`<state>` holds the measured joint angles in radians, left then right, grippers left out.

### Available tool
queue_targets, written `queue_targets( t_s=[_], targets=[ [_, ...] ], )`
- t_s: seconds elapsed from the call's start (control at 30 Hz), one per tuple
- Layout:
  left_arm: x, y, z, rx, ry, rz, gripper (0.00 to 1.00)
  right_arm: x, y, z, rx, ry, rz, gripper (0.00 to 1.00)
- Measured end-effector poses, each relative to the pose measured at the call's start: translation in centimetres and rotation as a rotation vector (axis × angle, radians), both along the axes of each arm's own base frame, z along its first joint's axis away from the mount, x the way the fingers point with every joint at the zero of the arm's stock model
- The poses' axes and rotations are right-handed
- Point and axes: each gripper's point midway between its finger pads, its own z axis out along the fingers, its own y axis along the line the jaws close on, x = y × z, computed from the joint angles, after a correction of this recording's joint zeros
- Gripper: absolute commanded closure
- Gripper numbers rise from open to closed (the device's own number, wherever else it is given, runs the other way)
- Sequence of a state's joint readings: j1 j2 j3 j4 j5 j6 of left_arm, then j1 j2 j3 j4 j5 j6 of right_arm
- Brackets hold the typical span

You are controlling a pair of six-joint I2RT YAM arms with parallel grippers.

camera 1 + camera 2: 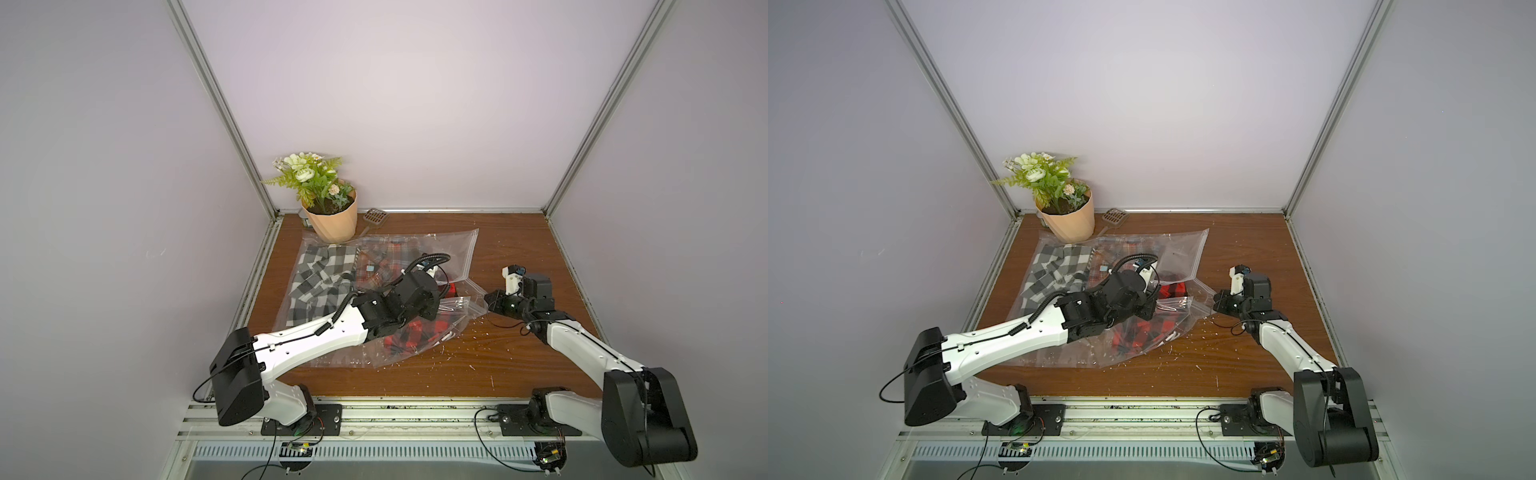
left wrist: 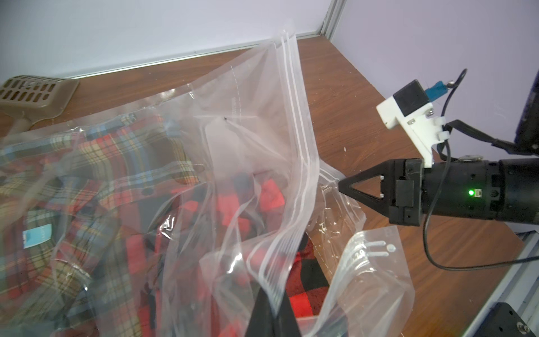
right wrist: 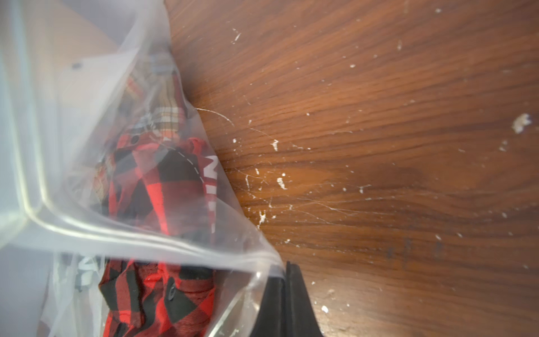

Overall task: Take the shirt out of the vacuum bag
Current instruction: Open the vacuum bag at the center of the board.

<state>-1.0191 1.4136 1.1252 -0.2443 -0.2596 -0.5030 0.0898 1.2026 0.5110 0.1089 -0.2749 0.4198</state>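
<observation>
The clear vacuum bag [image 1: 453,253] [image 1: 1183,257] lies on the left half of the brown table, its zip-seal mouth turned to the right. A red and black checked shirt [image 1: 411,336] [image 1: 1138,336] [image 2: 309,280] [image 3: 163,186] lies just inside that mouth. Deeper in are a multicolour plaid shirt [image 2: 96,163] and a grey and white checked one [image 1: 316,274]. My left gripper [image 1: 446,306] [image 1: 1163,308] [image 2: 272,303] is shut on one zip-seal strip [image 2: 296,204]. My right gripper [image 1: 487,298] [image 1: 1215,300] [image 2: 341,186] [image 3: 284,271] is shut on the other lip at its corner [image 3: 262,256].
A peach pot with artificial flowers [image 1: 330,208] [image 1: 1065,208] stands at the back left, touching the bag's far edge. A tan slotted scoop [image 1: 374,216] [image 2: 35,96] lies beside it. White flecks [image 3: 280,182] dot the wood right of the bag. Walls close three sides.
</observation>
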Motion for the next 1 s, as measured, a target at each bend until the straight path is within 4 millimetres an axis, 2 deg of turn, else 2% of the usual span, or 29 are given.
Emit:
queue_targets(
  t_s=[0.17,0.33,0.37,0.43,0.47,0.57,0.73,0.83,0.9,1.0],
  targets=[
    [-0.1,1.1,0.9,-0.005,-0.025,0.022,1.0,-0.6,-0.9,-0.8,0.03,0.025,-0.031,1.0],
    [-0.1,1.4,1.3,-0.011,-0.034,0.029,1.0,-0.7,-0.9,-0.5,0.052,0.022,-0.025,1.0],
    [-0.2,1.5,1.2,-0.01,-0.033,0.029,1.0,-0.8,-0.7,-0.4,0.06,0.02,-0.016,0.95],
    [-0.2,1.6,0.9,-0.005,-0.03,0.029,1.0,-0.8,-0.4,0.1,0.072,0.0,0.014,0.72],
    [-0.2,1.6,0.7,-0.004,-0.028,0.028,1.0,-0.7,-0.3,0.6,0.075,-0.018,0.027,0.64],
    [-0.2,1.5,0.4,-0.006,-0.025,0.022,1.0,-0.6,0.0,2.1,0.072,-0.073,0.067,0.54],
    [-0.3,1.2,0.4,-0.019,-0.025,0.007,1.0,0.2,1.0,5.3,0.027,-0.152,0.146,0.5],
    [-0.3,1.1,0.4,-0.022,-0.025,0.002,1.0,0.7,2.6,7.3,-0.006,-0.197,0.215,0.5],
    [-0.4,1.0,0.5,-0.028,-0.024,-0.002,1.0,1.1,3.9,7.9,-0.034,-0.211,0.259,0.49],
    [-0.4,0.9,0.5,-0.03,-0.022,-0.006,1.0,1.8,5.2,7.4,-0.074,-0.196,0.304,0.49]
  ],
)
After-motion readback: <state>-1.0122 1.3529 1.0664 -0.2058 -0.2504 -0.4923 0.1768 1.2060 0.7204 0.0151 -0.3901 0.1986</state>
